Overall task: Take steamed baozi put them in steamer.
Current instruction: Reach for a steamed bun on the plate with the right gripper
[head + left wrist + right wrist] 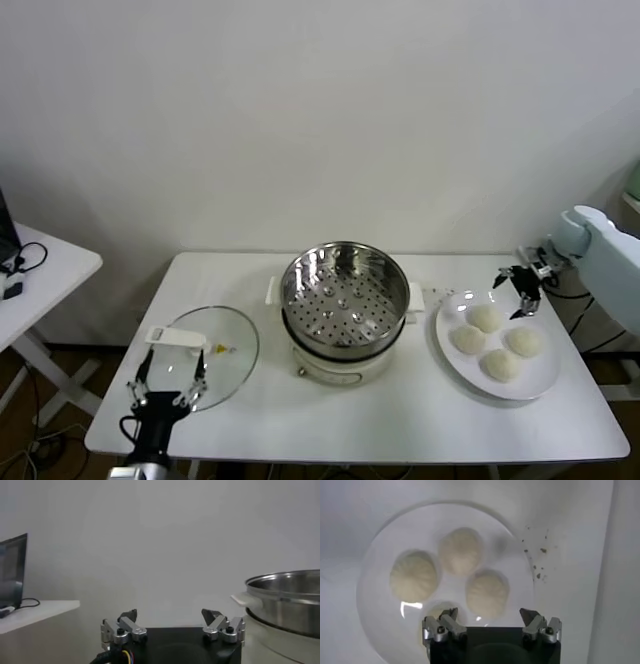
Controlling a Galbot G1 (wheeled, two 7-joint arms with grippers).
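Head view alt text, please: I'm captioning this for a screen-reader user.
Four steamed baozi sit on a white plate right of an empty steel steamer on a white table. The right end effector hovers open over the plate's far edge; the left end effector waits open near a glass lid.

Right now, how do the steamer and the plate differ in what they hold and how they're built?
The steamer is a deep, shiny steel basket with a perforated bottom and holds nothing; the plate is flat, white and carries all four baozi. The steamer sits raised on a cream cooker base; the plate lies directly on the table. Both are round.
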